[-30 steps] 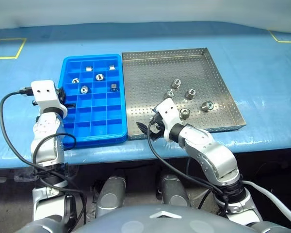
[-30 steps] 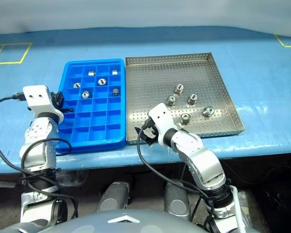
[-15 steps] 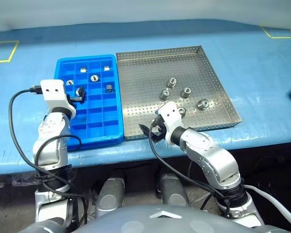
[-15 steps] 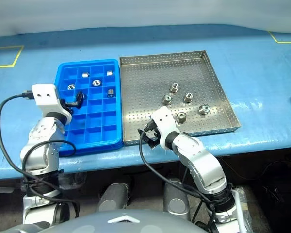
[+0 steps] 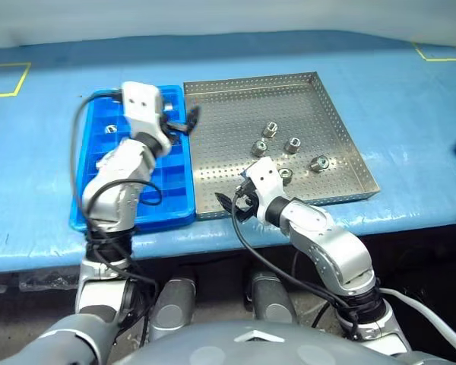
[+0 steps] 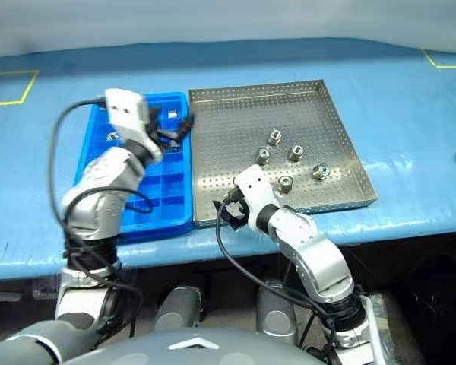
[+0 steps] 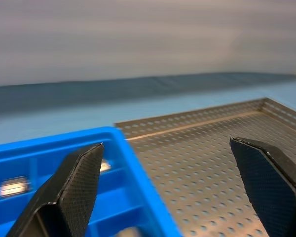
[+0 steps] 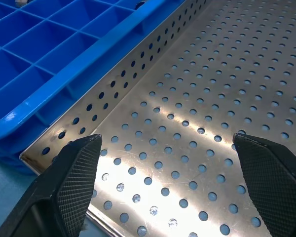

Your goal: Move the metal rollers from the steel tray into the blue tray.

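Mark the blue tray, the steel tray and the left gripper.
blue tray [image 6: 148, 225], right eye view, near rim.
steel tray [image 6: 235, 125], right eye view, bare perforated floor.
left gripper [image 6: 181, 126], right eye view, midway between the open fingertips.

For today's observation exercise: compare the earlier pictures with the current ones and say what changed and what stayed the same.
The left gripper swung from the outer side of the blue tray across it to its edge beside the steel tray, and its fingers opened; nothing is held. The right gripper stayed open at the steel tray's near corner. Five metal rollers lie in the steel tray as before.
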Robot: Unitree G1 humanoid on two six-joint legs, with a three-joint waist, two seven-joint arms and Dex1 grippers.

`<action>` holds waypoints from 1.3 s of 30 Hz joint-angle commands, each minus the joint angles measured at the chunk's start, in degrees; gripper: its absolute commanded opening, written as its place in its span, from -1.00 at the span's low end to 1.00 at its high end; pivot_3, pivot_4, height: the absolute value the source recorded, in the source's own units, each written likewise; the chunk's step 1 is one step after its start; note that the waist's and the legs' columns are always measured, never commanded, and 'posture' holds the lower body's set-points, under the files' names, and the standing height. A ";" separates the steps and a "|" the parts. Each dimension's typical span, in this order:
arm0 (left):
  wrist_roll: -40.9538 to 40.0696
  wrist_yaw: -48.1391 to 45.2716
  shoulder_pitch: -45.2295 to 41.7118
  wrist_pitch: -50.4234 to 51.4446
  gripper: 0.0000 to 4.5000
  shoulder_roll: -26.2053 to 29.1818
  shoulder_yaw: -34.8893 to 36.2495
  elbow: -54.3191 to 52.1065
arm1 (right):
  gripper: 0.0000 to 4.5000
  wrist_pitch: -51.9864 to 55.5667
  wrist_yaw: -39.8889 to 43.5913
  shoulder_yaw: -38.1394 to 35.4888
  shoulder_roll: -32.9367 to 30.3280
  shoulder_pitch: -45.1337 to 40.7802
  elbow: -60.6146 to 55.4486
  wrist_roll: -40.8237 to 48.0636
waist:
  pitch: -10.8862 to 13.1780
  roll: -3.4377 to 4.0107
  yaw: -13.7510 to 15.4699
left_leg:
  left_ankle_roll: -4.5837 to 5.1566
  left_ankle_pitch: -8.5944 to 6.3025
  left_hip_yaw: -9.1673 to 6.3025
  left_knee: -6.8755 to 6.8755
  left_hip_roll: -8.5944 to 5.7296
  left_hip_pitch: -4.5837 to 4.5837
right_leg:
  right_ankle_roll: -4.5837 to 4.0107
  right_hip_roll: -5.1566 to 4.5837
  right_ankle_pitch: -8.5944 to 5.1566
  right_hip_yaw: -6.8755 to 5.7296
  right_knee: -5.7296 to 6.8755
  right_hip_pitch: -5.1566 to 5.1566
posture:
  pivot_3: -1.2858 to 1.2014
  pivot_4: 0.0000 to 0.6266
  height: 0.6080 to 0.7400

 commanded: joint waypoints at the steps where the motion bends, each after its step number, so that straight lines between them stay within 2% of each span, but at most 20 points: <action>1: 2.33 -2.73 -3.71 -4.38 0.99 -2.12 -5.12 7.09 | 1.00 -2.28 -1.32 -1.42 0.14 0.53 -2.68 -0.84 | 0.00 0.00 -0.27 | 0.00 0.00 -0.01 -0.01 0.00 -0.01 | 0.13 0.01 0.07 0.00 -0.01 -0.01 | -0.01 -0.52 1.00; 7: 5.71 -4.42 -7.87 -11.28 0.99 -6.39 -8.99 19.50 | 1.00 -7.11 -6.31 -3.45 0.62 4.25 -3.60 -4.75 | 0.00 0.00 -1.43 | 0.02 -0.01 0.02 -0.07 0.01 -0.06 | 0.23 0.00 0.13 0.01 -0.19 -0.01 | -0.08 -0.52 1.00; 15: 10.12 -6.84 -13.32 -21.92 0.99 -10.48 -11.48 35.91 | 1.00 -8.13 -7.81 -4.76 1.18 7.93 -5.44 -5.92 | -0.01 0.02 -3.28 | 0.13 -0.07 0.11 -0.06 0.00 -0.14 | 0.43 0.00 0.26 0.06 -0.46 0.02 | -0.12 -0.52 1.00; 25: 16.06 -4.41 -18.54 -26.74 0.99 -12.80 -12.38 53.09 | 1.00 -8.54 -8.10 -4.38 2.06 8.03 -5.37 -6.73 | -0.01 0.02 -4.99 | 0.25 -0.14 0.23 -0.01 0.00 -0.16 | 0.53 0.00 0.31 0.15 -0.54 0.02 | -0.14 -0.52 1.00; 28: 16.12 -3.24 -19.52 -28.10 0.72 -13.86 -11.02 56.86 | 1.00 -8.69 -7.90 -4.03 2.14 7.57 -4.91 -6.88 | -0.01 0.02 -5.18 | 0.26 -0.14 0.23 0.00 0.00 -0.17 | 0.54 -0.01 0.32 0.15 -0.54 0.02 | -0.13 -0.52 1.00; 34: 14.52 -2.21 -19.39 -31.12 -0.16 -14.52 -7.88 56.82 | 1.00 -8.97 -7.64 -3.53 2.83 6.85 -4.21 -6.80 | -0.01 0.02 -5.61 | 0.26 -0.15 0.24 0.04 0.00 -0.17 | 0.58 -0.01 0.34 0.16 -0.54 0.03 | -0.12 -0.52 1.00; 35: 14.05 -2.29 -18.61 -31.37 -0.26 -14.41 -7.21 55.35 | 1.00 -9.03 -7.52 -3.29 2.83 6.70 -3.96 -6.89 | -0.01 0.02 -5.62 | 0.26 -0.15 0.24 0.04 0.00 -0.17 | 0.58 -0.01 0.34 0.17 -0.54 0.03 | -0.11 -0.52 1.00; 39: 11.83 -1.53 -12.20 -30.21 -0.25 -13.29 -4.27 40.94 | 1.00 -9.15 -6.78 -2.22 3.26 5.52 -2.92 -6.75 | -0.02 0.05 -5.66 | 0.27 -0.15 0.27 0.00 0.01 -0.16 | 0.57 -0.01 0.34 0.23 -0.53 -0.01 | -0.08 -0.52 1.00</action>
